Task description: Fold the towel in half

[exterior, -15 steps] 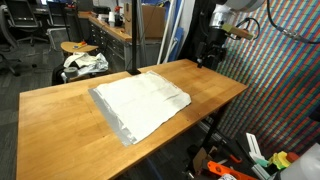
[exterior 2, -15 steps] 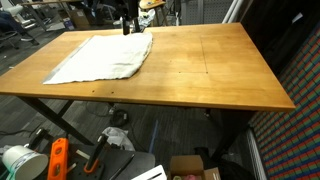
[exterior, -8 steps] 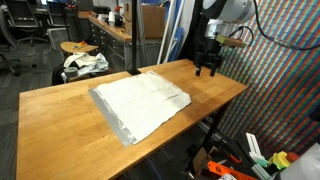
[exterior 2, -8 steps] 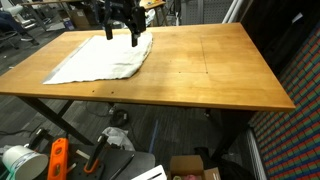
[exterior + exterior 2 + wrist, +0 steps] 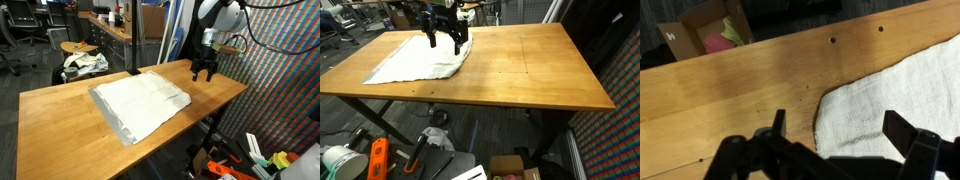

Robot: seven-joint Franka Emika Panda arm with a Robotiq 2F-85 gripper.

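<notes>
Looking down through the wrist view, I see the gripper (image 5: 840, 140) with its jaws spread as wide as they go and nothing between them. One of the fingers (image 5: 777, 122) sits over bare wood and the other over cloth. The towel (image 5: 902, 88) comes in from that second finger's side, and its rounded, rumpled corner ends roughly midway across the gap. The jaws therefore straddle the cloth's edge without closing on it.

In an exterior view the gripper (image 5: 205, 70) hangs over the table (image 5: 60, 120) close to its far edge, fingers pointing down. The towel (image 5: 140, 105) lies flat and unfolded beside and ahead of the jaws, with a grey strip showing along its near border. In an exterior view from the opposite side, the gripper (image 5: 444, 42) stands at the towel's (image 5: 420, 58) far corner, and the rest of the white cloth stretches away from the jaws toward the table's (image 5: 520, 70) front edge. The fingertips do not touch the cloth but hang well above it.

Beyond the jaws in the wrist view — past the table edge with its two small holes — sits an open cardboard box (image 5: 705, 30) on the floor.
</notes>
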